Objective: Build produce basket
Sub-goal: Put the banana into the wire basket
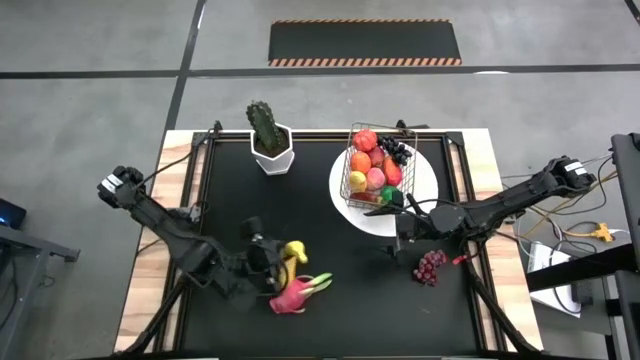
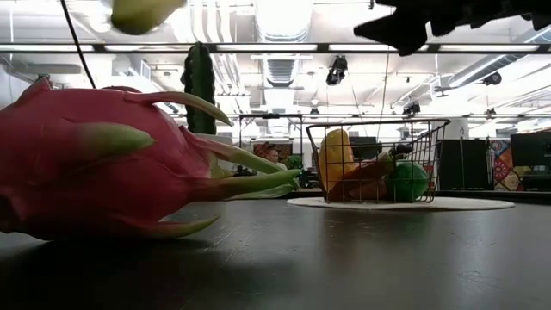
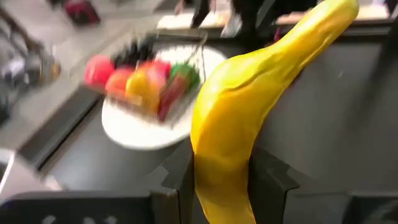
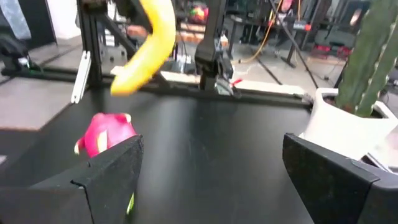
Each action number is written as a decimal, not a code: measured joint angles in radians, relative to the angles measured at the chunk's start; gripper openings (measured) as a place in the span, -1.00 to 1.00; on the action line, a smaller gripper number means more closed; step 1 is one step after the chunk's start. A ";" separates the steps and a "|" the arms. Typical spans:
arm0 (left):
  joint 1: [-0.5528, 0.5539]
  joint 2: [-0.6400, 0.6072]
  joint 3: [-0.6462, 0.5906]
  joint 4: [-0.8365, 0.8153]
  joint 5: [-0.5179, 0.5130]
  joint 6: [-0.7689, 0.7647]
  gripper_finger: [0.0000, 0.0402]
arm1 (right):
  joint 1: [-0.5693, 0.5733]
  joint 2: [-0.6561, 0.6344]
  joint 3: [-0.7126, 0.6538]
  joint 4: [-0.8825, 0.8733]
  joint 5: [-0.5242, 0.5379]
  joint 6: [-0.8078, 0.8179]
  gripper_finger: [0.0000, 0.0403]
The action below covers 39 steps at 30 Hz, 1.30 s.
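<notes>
basket point(image 1: 378, 166) – fruit inside, on plate point(image 1: 425, 180)

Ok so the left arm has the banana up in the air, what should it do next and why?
Probably carry the banana toward the basket on the white plate. The left gripper has its jaws shut on it, lifted above the dragon fruit, and it isn't in the basket yet.

floor point(image 1: 100, 40): grey concrete | mat point(image 1: 365, 43): black, striped edges | ceiling lights point(image 2: 284, 47): strip
</notes>
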 joint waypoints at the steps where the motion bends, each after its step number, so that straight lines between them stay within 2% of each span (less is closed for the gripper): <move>1: 0.012 0.000 -0.017 0.075 -0.001 0.072 -0.54 | 0.000 0.000 0.000 0.017 0.000 -0.004 0.82; 4: 0.051 0.005 -0.080 0.323 0.018 0.287 -0.54 | 0.000 0.000 -0.001 0.056 0.000 -0.006 0.82; 7: 0.093 0.006 -0.150 0.532 0.082 0.446 -0.54 | 0.000 0.000 -0.001 0.091 -0.006 -0.013 0.82; 15: 0.215 0.006 -0.297 0.990 0.199 0.701 -0.54 | 0.000 0.000 -0.001 0.181 -0.064 -0.015 0.82; 19: 0.270 0.006 -0.336 1.094 0.344 0.726 -0.54 | 0.000 0.000 -0.001 0.205 -0.064 -0.025 0.82; 22: 0.300 0.006 -0.374 1.177 0.400 0.722 -0.54 | 0.000 0.001 0.002 0.218 -0.064 -0.039 0.82; 33: 0.325 0.006 -0.430 1.317 0.436 0.711 -0.54 | -0.001 0.163 0.006 0.506 -0.086 -0.109 0.82; 39: 0.325 0.039 -0.428 1.344 0.453 0.694 -0.54 | -0.003 0.243 0.103 0.477 -0.086 -0.139 0.82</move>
